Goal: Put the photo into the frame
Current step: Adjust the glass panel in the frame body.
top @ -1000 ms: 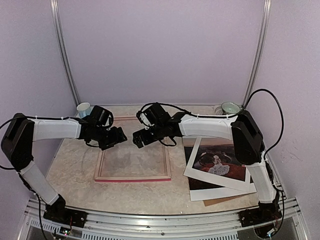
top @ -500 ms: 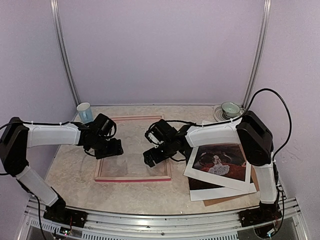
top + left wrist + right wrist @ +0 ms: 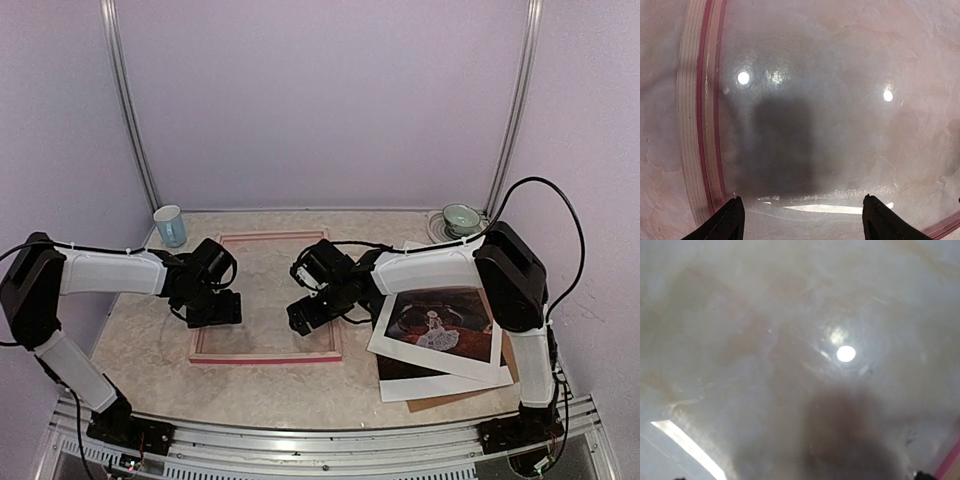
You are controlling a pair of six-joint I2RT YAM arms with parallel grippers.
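**While the left gripper (image 3: 224, 309) and the right gripper (image 3: 303, 316) hang open over the frame (image 3: 265, 356), the photo (image 3: 440, 325) lies apart at the right**

Though both pairs of jaws are spread wide, neither has hold of anything. In the left wrist view, the left gripper's two dark fingers (image 3: 732, 222) stand far apart with only a glossy pane (image 3: 840, 125) showing between them. The right gripper is spread at least as wide, and its wrist view catches little more than dark tips at the bottom edge. Both point down over the inside of the frame, the left one just beside the left rail and the right one near the right rail.

Below them the frame lies flat on the marbled table (image 3: 140, 345), its rails pale with pink lines. Bright spots of light reflect off the pane.

The photo is outside the frame, just beside its right rail. It lies slightly askew on a white sheet (image 3: 440, 384), with the corner of a brown board (image 3: 440, 403) under that. A blue cup (image 3: 169, 225) stands at the far left corner and a green cup (image 3: 460, 215) at the far right.
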